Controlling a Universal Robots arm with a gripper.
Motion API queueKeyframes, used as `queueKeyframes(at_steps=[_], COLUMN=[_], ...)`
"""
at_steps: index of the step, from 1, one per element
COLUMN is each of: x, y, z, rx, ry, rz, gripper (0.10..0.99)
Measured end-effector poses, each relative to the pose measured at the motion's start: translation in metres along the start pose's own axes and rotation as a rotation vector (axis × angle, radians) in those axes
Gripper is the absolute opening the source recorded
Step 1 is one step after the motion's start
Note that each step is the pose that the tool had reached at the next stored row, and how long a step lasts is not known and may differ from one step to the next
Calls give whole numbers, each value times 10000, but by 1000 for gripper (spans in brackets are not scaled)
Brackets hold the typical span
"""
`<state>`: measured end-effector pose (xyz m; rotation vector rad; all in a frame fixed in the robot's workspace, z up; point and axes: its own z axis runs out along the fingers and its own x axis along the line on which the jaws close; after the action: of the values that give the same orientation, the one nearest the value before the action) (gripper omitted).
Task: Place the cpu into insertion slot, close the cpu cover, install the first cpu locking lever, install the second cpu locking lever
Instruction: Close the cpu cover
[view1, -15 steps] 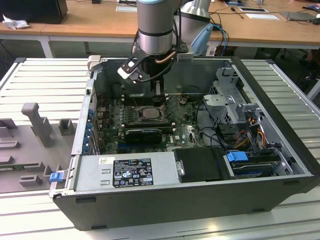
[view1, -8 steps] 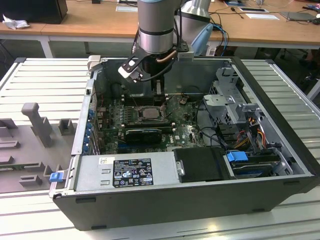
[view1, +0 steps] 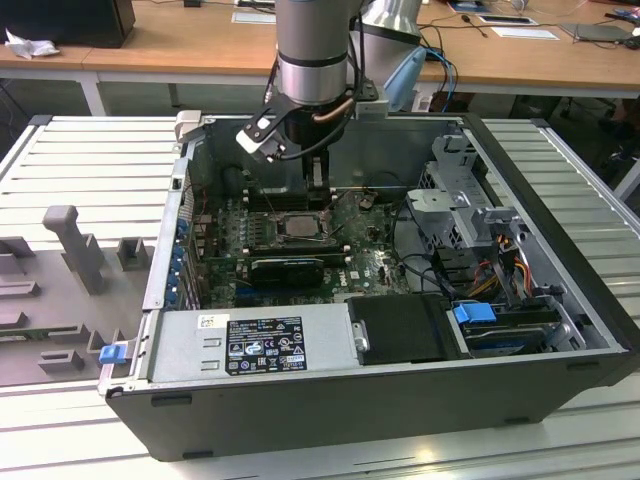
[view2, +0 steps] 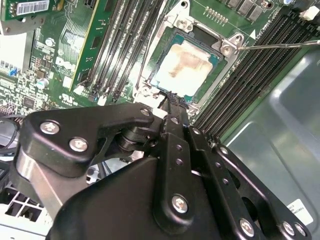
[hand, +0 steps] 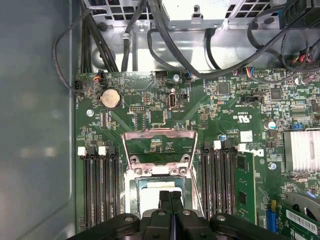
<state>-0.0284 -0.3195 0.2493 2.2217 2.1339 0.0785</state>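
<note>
Several long black left memory slots (hand: 98, 187) stand at the left of the first wrist view, just beside the socket. Right of them, in the middle of the frame, the cpu cover (hand: 160, 136) is tipped back open, with green board showing through its cut-out. Below it the cpu (hand: 150, 196) lies flat in the insertion slot (hand: 133, 200). Seating looks done, so I judge closing the cover to be the step in hand. The hand (hand: 170, 199) hangs over the chip at the lower middle, its two black fingers pressed together with nothing seen between them. Further right sit the right memory slots (hand: 220, 180). In the second wrist view a thin locking lever (view2: 280, 45) runs off toward the right edge, not hooked down as far as I can tell.

To do this step well, I would push on the cover's free edge rather than on the chip. The cover should swing about its hinge without dragging the cpu. The lever should stay out from under the plate so it can settle flat all round.
</note>
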Motion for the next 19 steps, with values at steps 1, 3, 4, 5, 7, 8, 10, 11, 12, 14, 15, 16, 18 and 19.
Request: queueKeyframes(at_steps=[1,3,4,5,7,8,10,11,12,14,15,16,18,19], x=[0,0,0,0,0,0,-1,-1,-1,-1,-1,-1,-1,-1], y=[0,1,1,1,1,2,2,2,2,2,2,2,3,3], z=[-3,-8,-12,-13,-16,-18,-20,-22,-23,-26,-27,-29,-33,-39], rx=[0,0,0,0,0,0,0,-1,0,0,0,0,0,1], ry=[1,0,0,3,4,3,3,3,3,3,4,5,7,7], rz=[0,0,0,-1,0,0,0,0,0,0,0,0,1,1], gripper=[106,106,106,106,106,106,106,106,106,106,106,106,106,106])
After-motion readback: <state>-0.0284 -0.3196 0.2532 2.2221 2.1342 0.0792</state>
